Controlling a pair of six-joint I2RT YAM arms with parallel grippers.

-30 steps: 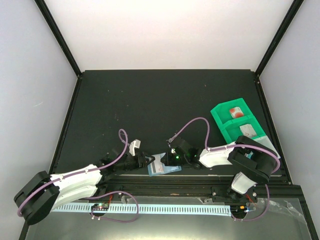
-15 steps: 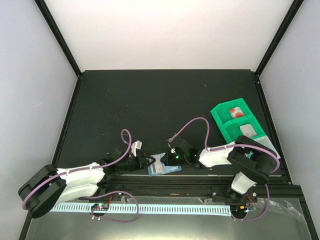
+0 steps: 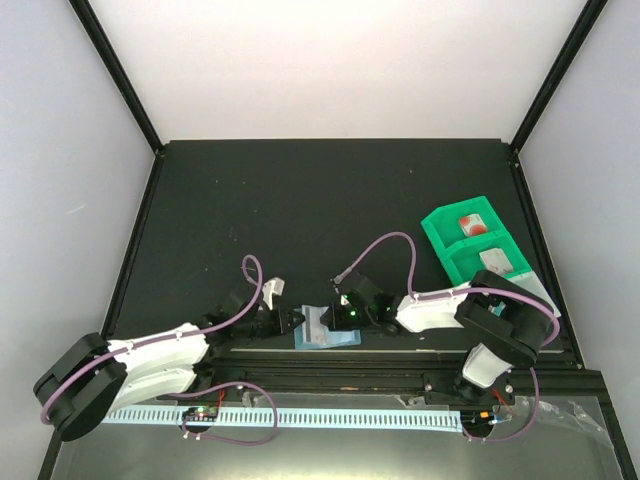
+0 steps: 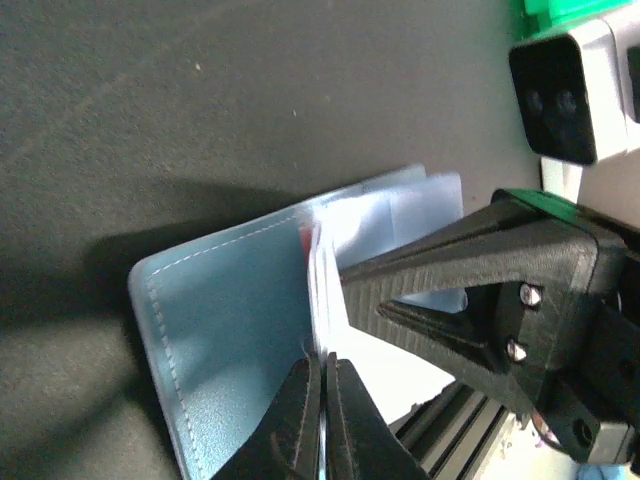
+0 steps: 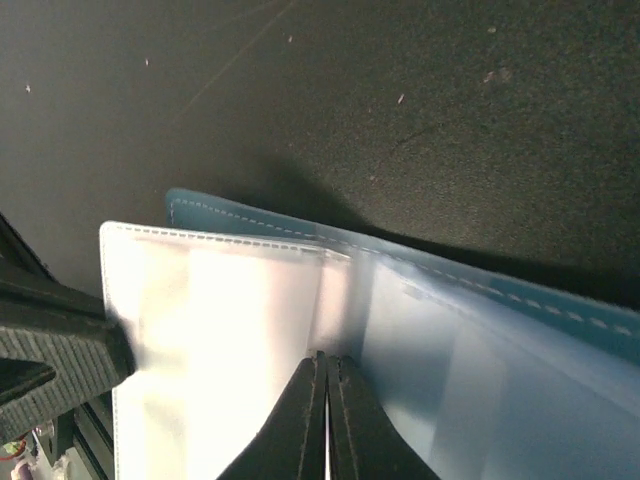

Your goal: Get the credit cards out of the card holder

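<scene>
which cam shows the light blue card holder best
Left wrist: the light-blue plastic card holder shows a stitched panel and its pockets. Right wrist crops to the sleeves; top external shows it tiny and partly covered.

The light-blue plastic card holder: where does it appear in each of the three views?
Top external: the light-blue plastic card holder lies low in the centre, between the left tool and the right tool.
Left wrist: the holder fills the lower middle.
Right wrist: the holder spans the lower half.
Shared landmark: the black table top around it.
</scene>
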